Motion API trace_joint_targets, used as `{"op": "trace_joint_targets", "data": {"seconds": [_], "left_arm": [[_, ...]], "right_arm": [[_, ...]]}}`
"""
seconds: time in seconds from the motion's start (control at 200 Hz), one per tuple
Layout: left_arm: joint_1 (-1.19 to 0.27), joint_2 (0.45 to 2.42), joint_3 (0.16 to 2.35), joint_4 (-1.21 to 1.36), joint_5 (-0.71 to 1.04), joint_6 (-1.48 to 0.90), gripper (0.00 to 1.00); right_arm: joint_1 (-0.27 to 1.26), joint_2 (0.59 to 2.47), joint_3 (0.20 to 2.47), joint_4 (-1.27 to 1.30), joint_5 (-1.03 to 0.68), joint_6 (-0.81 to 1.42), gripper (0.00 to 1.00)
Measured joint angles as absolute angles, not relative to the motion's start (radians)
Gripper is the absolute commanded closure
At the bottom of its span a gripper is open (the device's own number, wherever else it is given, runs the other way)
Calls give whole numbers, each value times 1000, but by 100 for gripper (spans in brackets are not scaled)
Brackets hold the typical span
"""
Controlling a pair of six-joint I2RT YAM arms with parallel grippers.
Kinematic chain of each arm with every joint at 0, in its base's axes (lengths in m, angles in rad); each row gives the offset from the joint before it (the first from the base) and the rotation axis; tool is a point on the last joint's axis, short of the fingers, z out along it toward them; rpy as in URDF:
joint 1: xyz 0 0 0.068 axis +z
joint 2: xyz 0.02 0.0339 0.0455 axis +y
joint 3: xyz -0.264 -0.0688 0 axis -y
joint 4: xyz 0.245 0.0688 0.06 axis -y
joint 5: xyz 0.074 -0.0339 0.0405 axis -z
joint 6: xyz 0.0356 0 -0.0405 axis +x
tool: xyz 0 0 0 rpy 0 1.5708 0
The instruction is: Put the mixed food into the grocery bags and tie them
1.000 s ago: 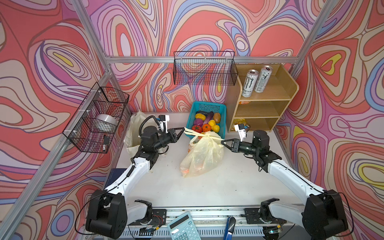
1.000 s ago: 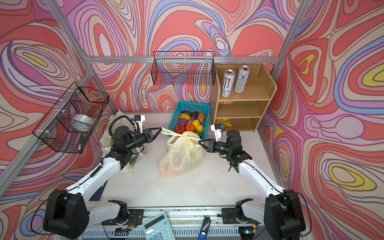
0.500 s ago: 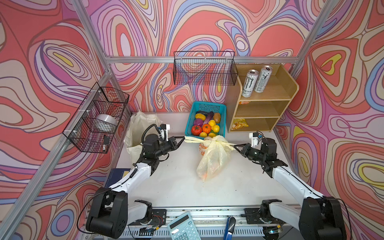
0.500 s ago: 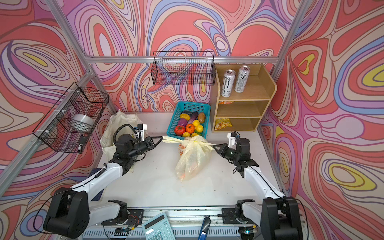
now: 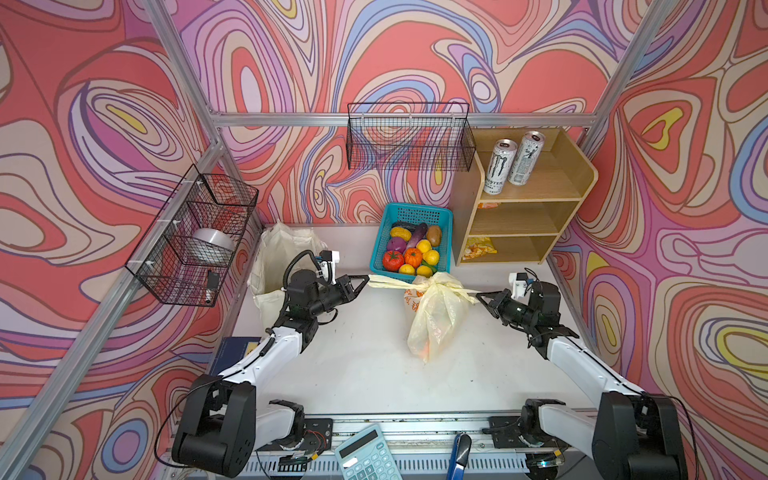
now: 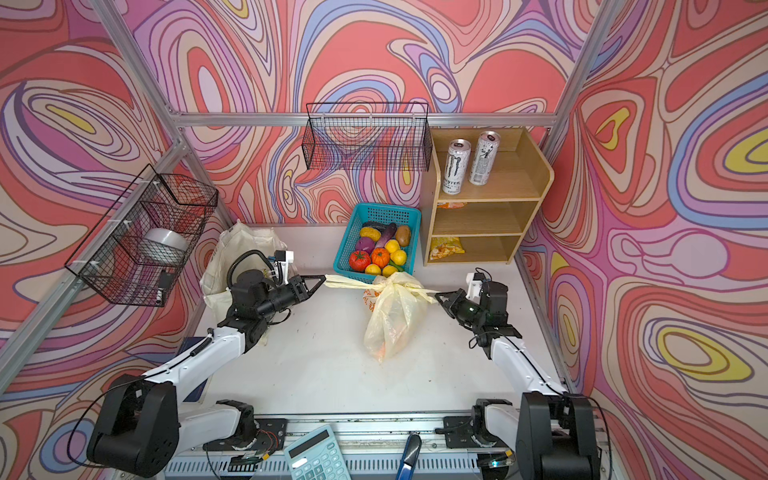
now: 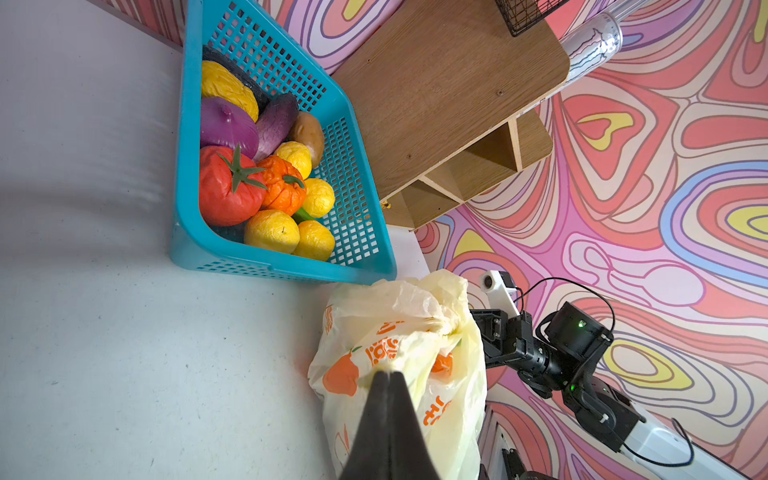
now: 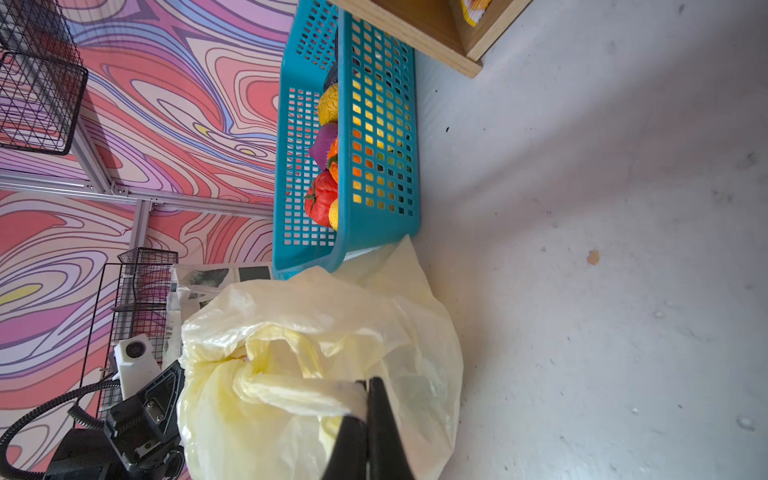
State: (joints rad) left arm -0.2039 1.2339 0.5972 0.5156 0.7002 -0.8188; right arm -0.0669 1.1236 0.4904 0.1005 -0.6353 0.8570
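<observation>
White tabletop (image 5: 365,370), yellow bag (image 5: 436,320), swirled pink walls (image 5: 415,54)

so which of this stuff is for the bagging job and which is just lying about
For the job: plastic bag, tote, toy food, snack packet, left hand and right hand, each shut on a bag handle.
Lying about: cans, calculator, wire baskets, teal basket, shelf.

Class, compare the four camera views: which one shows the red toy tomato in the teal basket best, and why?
The left wrist view: the tomato is close and large, its green stem clear. In both top views the tomato is small. The right wrist view shows it partly hidden behind the basket wall.
</observation>
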Motion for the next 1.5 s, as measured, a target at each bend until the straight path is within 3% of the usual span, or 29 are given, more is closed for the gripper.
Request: {"op": "trace_joint_targets", "data": {"seconds": [0.446,0.731,0.987,1.247,1.502], "left_arm": [[-204,1234,595,505,715,-810,100],[-200,1258,654,488,732,-772,100],[-271,1296,837,415,696,-686,100],[-429,1339,905,381,672,-633,100],[-466,1390,905,380,654,-633,100]], "right_arm": [[-100,1142,444,139,-671,891,100],[-101,1102,582,-17,-653,779,100],[138,1106,785,-175,-434,662,100],[383,1176,909,-207,-354,613,100],[445,1228,897,-180,-341,622,100]]}}
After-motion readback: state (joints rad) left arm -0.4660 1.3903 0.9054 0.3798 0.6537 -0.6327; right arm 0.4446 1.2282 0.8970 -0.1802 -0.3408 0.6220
